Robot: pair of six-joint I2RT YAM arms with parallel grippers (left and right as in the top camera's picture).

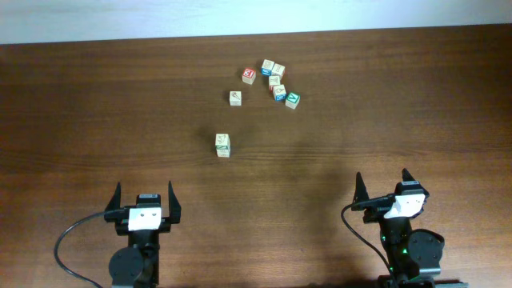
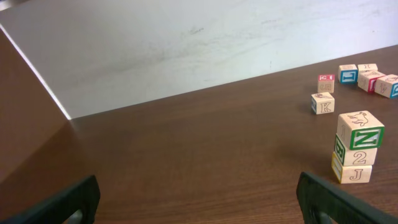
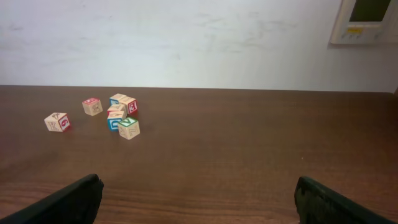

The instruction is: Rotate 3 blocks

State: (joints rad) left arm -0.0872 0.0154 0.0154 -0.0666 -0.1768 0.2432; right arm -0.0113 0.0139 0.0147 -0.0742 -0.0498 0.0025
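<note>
Beyond the stacked blocks [image 1: 222, 145], loose cubes [image 1: 274, 80] cluster; left end effector [image 1: 144, 188] and right end effector [image 1: 382, 176] gape empty.

My table [image 1: 96, 120] is dark brown wood with fine straight grain, smooth, with a soft satin sheen. The stacked blocks [image 2: 356, 152] are pale, bare-looking wood, matt, their letters printed in flat green and yellow ink. My left gripper [image 1: 144, 186] and right gripper [image 1: 382, 176] have fingers [image 2: 68, 202] that look like matt black plastic. The far wall [image 2: 186, 50] is matt white, faintly scuffed.
</note>
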